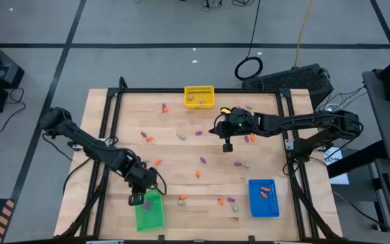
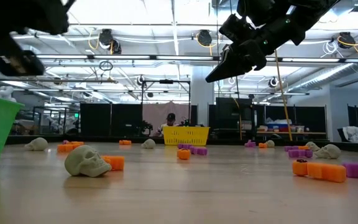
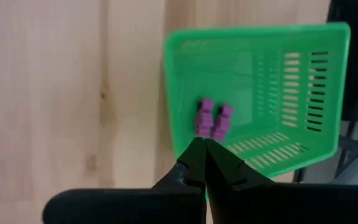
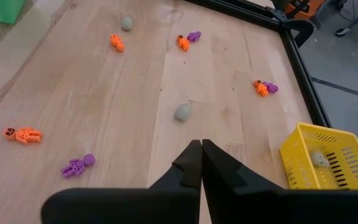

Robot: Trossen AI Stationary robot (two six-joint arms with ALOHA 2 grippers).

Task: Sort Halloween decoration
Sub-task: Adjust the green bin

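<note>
Fingers of the left gripper [image 3: 202, 144] pinched together on nothing, poised over the green bin [image 3: 328, 87] at the table's near left, two purple trinkets [image 3: 213, 120] lying inside just ahead of the tips, seen from that wrist and from high above. Farther right, right gripper [image 4: 201, 147] likewise clenched and empty above mid-table, nearest a grey skull [image 4: 183, 112] straight ahead; yellow bin [image 4: 303, 163] alongside.

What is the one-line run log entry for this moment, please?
left pincer: shut, empty, over green bin | right pincer: shut, empty, mid-table | purple trinkets: in green bin
</note>
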